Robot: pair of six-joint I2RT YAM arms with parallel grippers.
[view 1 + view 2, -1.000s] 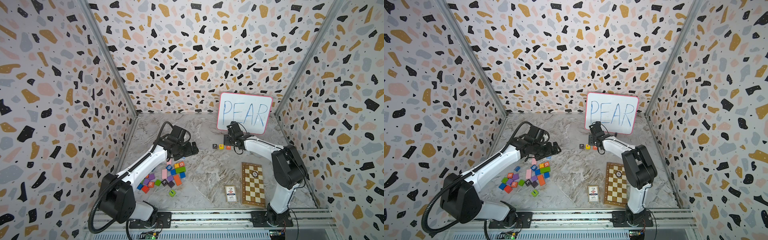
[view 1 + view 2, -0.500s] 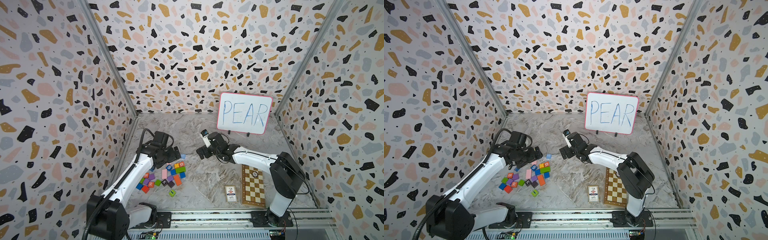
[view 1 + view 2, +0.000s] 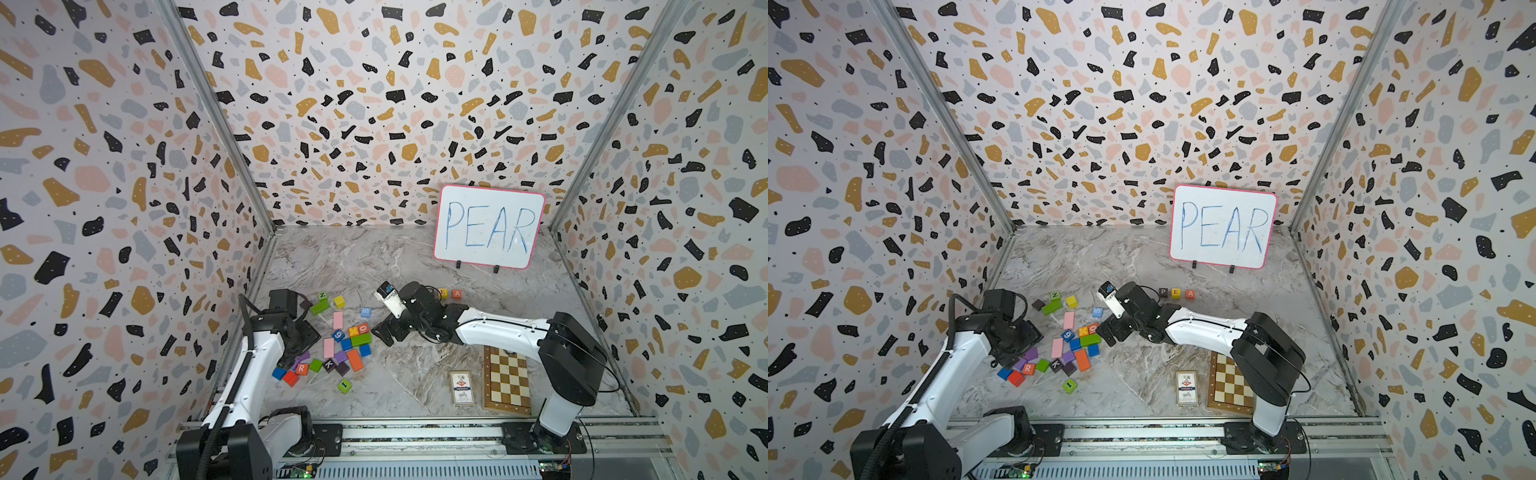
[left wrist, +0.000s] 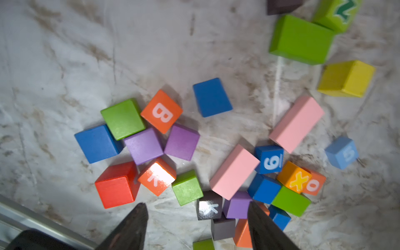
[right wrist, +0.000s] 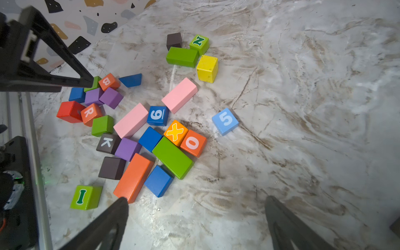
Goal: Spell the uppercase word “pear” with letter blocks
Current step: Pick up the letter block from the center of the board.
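Both left fingers (image 4: 136, 223) and right fingers (image 5: 112, 214) apart, empty; R block (image 5: 89, 113) against red cube (image 5: 69, 111).

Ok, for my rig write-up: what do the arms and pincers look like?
The left arm and right arm have white links and black joints. A ribbed black hose runs along the left one; the right one carries a small white camera box. The left pincer and right pincer each have two black tapering fingers.

Glare blanks R block (image 4: 157, 175); right arm (image 3: 498, 328) partly hides P block (image 3: 434, 292).
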